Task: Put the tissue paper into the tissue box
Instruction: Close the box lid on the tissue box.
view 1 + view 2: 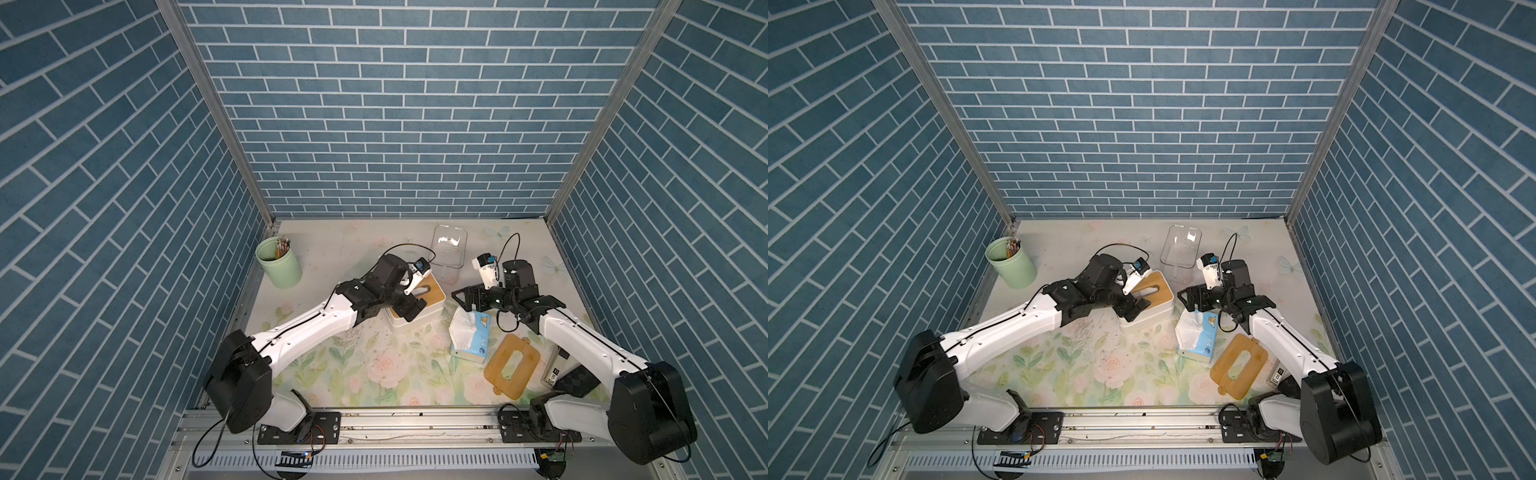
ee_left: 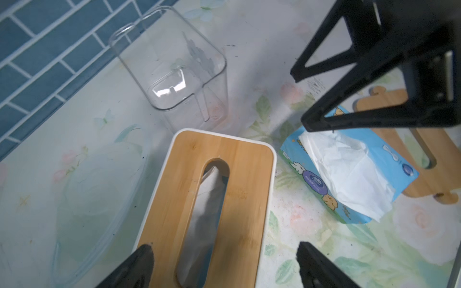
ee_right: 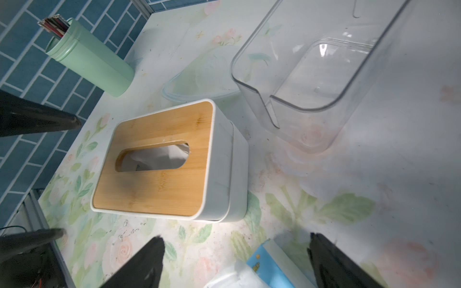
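Note:
The tissue box (image 1: pixel 432 296) (image 1: pixel 1158 293) is white with a bamboo lid and stands mid-table; white tissue paper (image 2: pixel 207 199) (image 3: pixel 159 157) shows through its slot. My left gripper (image 1: pixel 409 308) (image 1: pixel 1133 309) (image 2: pixel 224 251) hovers open over the box's near end and holds nothing. A blue tissue pack (image 1: pixel 471 338) (image 1: pixel 1198 338) (image 2: pixel 389 159) (image 3: pixel 270 270) lies to the right of the box, with white tissue bulging from its top. My right gripper (image 1: pixel 463 297) (image 1: pixel 1187 299) (image 3: pixel 237 239) hangs open just above the pack's far end, empty.
A loose bamboo lid (image 1: pixel 513 368) (image 1: pixel 1239 365) lies beside the pack near the right arm. A clear plastic bin (image 1: pixel 449 249) (image 1: pixel 1179 249) stands behind the box. A green cup of pencils (image 1: pixel 278 264) (image 1: pixel 1011 264) is at the back left. A translucent lid (image 2: pixel 99 187) lies left of the box.

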`<state>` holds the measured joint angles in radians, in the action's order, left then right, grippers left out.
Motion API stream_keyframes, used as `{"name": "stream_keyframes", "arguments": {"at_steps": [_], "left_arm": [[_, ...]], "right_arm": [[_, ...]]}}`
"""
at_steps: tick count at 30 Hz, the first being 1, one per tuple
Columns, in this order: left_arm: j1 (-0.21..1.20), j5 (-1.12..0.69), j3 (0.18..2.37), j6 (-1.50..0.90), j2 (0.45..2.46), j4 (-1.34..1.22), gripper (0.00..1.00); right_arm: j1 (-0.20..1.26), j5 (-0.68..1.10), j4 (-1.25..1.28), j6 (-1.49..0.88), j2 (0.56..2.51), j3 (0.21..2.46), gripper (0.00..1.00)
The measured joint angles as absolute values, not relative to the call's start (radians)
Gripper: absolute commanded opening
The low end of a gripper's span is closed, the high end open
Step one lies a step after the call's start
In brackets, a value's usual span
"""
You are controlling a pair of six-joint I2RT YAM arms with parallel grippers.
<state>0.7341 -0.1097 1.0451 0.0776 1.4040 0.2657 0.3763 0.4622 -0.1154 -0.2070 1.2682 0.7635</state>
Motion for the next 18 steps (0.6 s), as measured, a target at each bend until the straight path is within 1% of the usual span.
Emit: {"name": "stream_keyframes", "arguments": {"at_steps": [3,5,9,14,18], "left_arm": [[0.645,-0.111,0.910,-0.101,1.304,0.184,0.96],[0.598,-0.102,0.828,-0.209,1.245,0.142,0.98],[0.585,-0.094,0.710,-0.392,1.159,0.058,0.98],[0.585,-0.107,0.630,-0.546,1.198,-0.078,0.96],[0.582,-0.121,0.578,-0.622,1.224,-0.133,0.96]], "right_arm": [[0.410,0.484,-0.104,-0.211,1.322,0.800,0.96],[0.428,0.490,-0.096,-0.212,1.361,0.826,0.96],[0.451,0.498,-0.079,-0.213,1.449,0.868,0.96],[0.477,0.515,-0.051,-0.216,1.528,0.888,0.95],[0.485,0.544,-0.030,-0.232,1.559,0.888,0.96]]}}
